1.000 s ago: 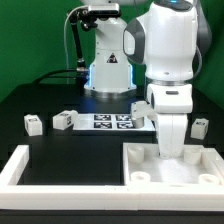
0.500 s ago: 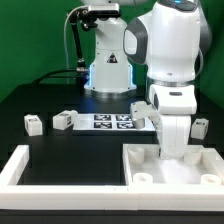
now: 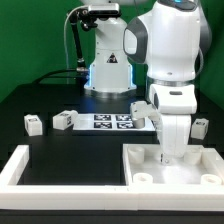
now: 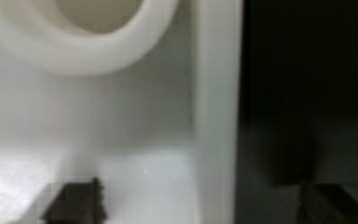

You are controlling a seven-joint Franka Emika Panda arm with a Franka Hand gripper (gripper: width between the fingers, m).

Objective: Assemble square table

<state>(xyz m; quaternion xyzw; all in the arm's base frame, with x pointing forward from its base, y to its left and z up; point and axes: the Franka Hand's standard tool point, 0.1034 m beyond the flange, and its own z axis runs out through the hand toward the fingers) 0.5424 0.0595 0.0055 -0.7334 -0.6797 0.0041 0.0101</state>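
Observation:
The square table's white slab lies at the front of the exterior view's right, with round sockets at its corners. My gripper is down at the slab's far edge. In the wrist view the slab fills most of the picture, with one round socket and its raised rim. My gripper is open. One fingertip is over the slab and the other is over the dark table, so the jaws straddle the rim. Small white leg blocks lie on the table.
The marker board lies flat at the table's middle. Long white bars form a border along the front and the exterior view's left. The robot base stands at the back.
My gripper has opened at the slab's edge. The white slab has shifted slightly to the right.

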